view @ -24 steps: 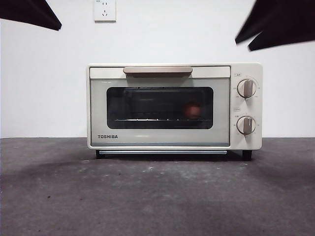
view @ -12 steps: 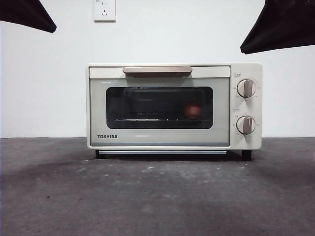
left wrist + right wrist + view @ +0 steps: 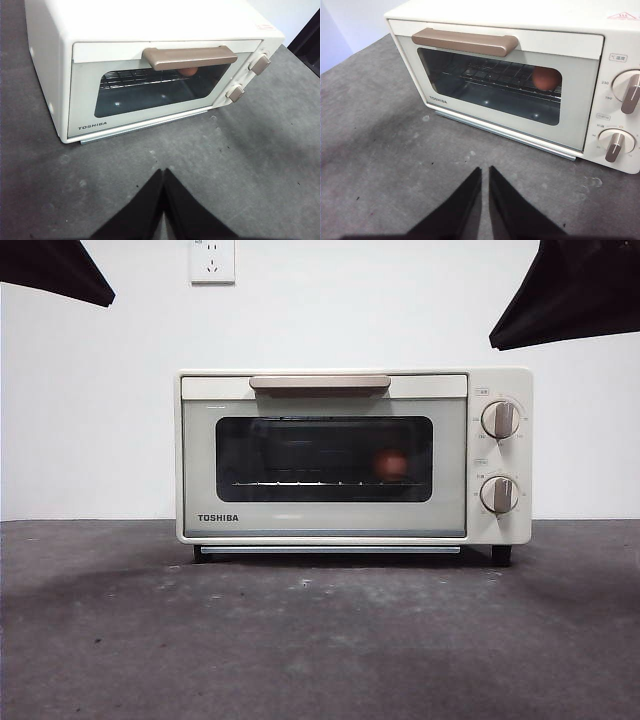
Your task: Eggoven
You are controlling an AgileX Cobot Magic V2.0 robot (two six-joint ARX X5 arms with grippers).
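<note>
Egg inside the closed toaster oven, both arms held back above the dark table.

The left gripper (image 3: 163,172) hangs over bare table (image 3: 320,640) in front of the oven, its jaws pressed together with nothing between them; in the front view it shows only as a black tip at the top left corner. The cream TOSHIBA toaster oven (image 3: 200,460) stands mid-table with its door shut — tan handle (image 3: 320,383) across the top, two knobs (image 3: 500,420) on the right. Behind the dark glass, the reddish-brown egg (image 3: 392,465) rests on the wire rack (image 3: 490,75), toward the right end. The right gripper (image 3: 485,172) is nearly closed — a thin gap shows — and holds nothing.
</note>
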